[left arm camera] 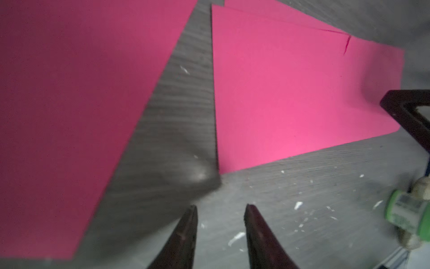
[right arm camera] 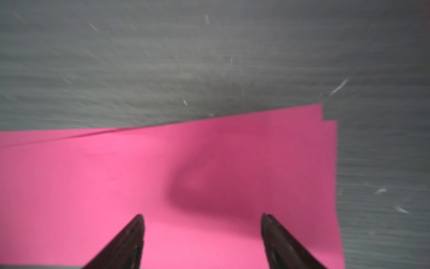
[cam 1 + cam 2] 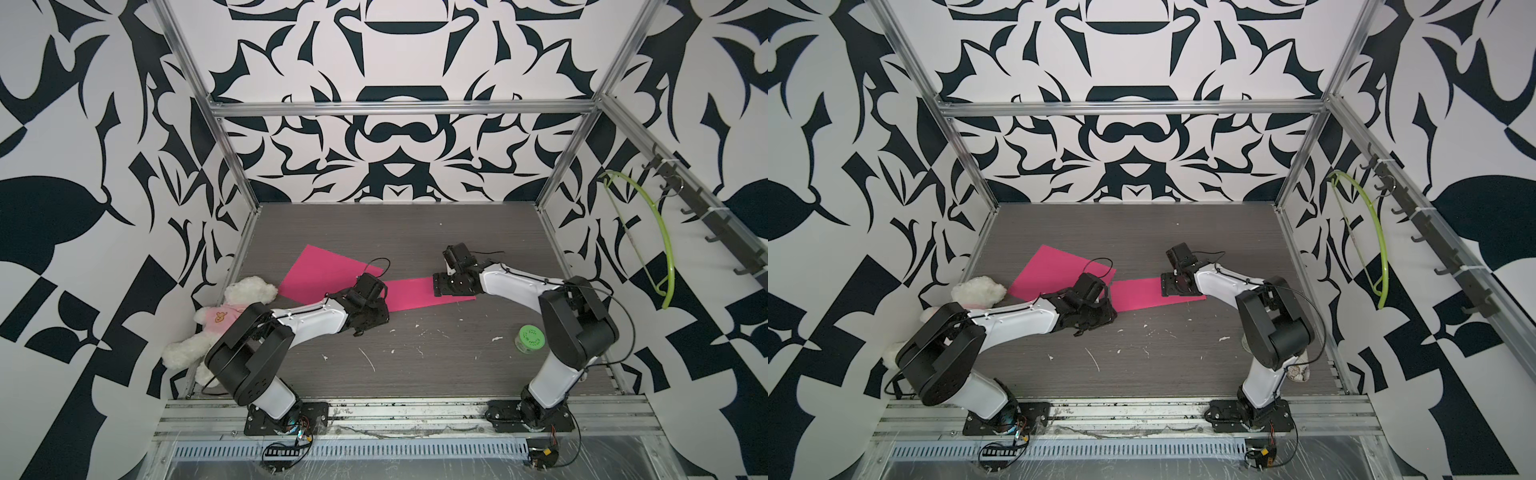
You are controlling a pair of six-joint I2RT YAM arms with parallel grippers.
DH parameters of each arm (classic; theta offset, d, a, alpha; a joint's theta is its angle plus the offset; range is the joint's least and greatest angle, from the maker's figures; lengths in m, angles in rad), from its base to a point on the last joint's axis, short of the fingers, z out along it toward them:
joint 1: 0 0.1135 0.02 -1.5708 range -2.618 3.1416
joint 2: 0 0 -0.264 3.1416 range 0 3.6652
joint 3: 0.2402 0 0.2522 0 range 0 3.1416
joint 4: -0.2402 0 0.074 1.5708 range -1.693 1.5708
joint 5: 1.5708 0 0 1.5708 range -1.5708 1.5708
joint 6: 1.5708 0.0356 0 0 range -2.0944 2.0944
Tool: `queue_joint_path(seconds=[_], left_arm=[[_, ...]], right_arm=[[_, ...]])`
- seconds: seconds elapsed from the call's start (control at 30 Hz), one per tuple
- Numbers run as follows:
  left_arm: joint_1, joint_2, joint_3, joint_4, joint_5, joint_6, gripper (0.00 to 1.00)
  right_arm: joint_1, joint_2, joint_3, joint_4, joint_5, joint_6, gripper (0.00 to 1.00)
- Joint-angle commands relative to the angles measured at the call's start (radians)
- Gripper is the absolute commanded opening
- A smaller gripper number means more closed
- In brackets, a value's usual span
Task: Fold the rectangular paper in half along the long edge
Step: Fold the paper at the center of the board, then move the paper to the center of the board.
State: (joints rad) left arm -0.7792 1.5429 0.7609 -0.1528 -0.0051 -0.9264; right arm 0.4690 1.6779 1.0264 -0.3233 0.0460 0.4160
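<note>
Pink paper (image 3: 411, 296) lying doubled in the middle of the bench (image 3: 415, 365), layers slightly offset, right hand (image 2: 202, 215) spread wide over its right-edge end, gripping nothing, left hand (image 1: 220, 206) narrowly parted, empty, over bare bench beside the other end, second pink sheet (image 3: 320, 270) flat toward the left edge, teddy bear (image 3: 245, 293) beyond.

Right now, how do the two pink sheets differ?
The narrow pink sheet is a slim strip; the wide pink sheet is far broader. The narrow pink sheet shows two offset layers in the right wrist view, so it is folded; the wide pink sheet looks single-layer. The narrow one runs across the table; the wide one sits cornerwise. Both are the same pink, flat, apart.
</note>
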Motion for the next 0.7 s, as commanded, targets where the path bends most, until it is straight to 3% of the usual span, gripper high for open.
queue_joint_path(seconds=[0.0,0.2,0.3,0.37,0.5,0.67], left_arm=[[-0.078,-0.038,0.024,-0.076,-0.112,-0.074,0.57],[-0.138,0.027,0.033,-0.015,-0.135,-0.127,0.92],[-0.138,0.069,0.044,-0.011,-0.147,-0.123,0.99],[-0.131,0.089,0.05,-0.009,-0.163,-0.113,0.92],[-0.094,0.144,0.083,-0.006,-0.153,-0.076,0.56],[-0.057,0.212,0.128,0.018,-0.12,-0.043,0.4]], right_arm=[[0.018,-0.131,-0.034,0.017,0.012,0.005,0.86],[0.065,-0.228,-0.144,0.0,0.009,0.058,0.81],[0.089,-0.239,-0.189,0.002,0.011,0.085,0.78],[0.101,-0.237,-0.218,0.022,0.003,0.109,0.76],[0.104,-0.193,-0.252,0.076,-0.011,0.15,0.7],[0.102,-0.105,-0.219,0.111,0.014,0.136,0.68]])
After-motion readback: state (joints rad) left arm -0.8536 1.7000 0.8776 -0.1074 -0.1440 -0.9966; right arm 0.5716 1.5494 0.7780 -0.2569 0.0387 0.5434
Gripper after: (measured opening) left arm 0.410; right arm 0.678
